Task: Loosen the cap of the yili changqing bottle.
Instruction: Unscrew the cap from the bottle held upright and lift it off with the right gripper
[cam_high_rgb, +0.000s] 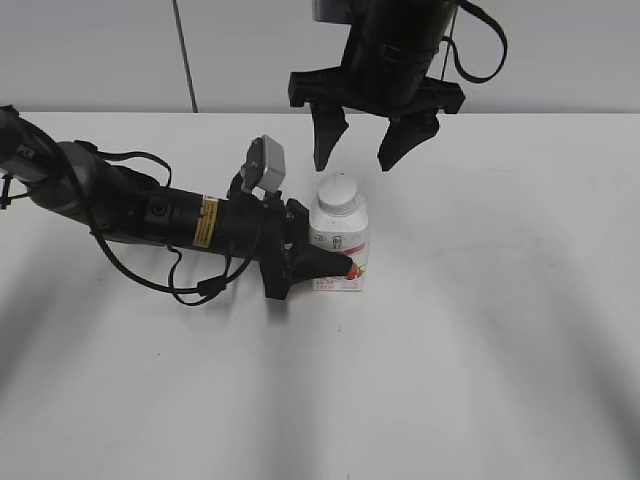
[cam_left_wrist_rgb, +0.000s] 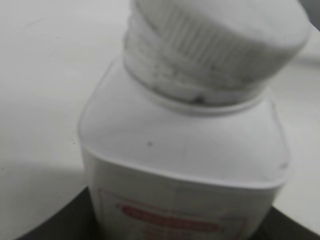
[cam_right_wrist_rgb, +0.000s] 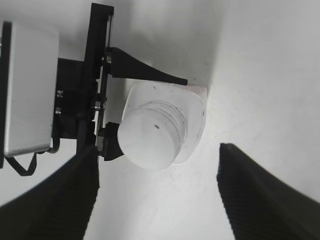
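While the left claw (cam_high_rgb: 325, 262) clenches the yili changqing bottle (cam_high_rgb: 339, 245) upright on the table (cam_high_rgb: 480, 330), the right claw (cam_high_rgb: 362, 150) hangs released just above the cap (cam_high_rgb: 338, 192) — its 2 fingers spread wide, touching nothing.

The plain white, matte counter (cam_high_rgb: 480, 350) fills the scene from the near edge back to a pale grey wall at the far side. A small white plastic squarish bottle (cam_high_rgb: 340, 250) with a pink-red strawberry label stands upright directly on it, a little right of the middle, topped by a round white ribbed screw cap (cam_high_rgb: 338, 192). Soft grey shadows lie across the surface near the bottle and toward the near left.
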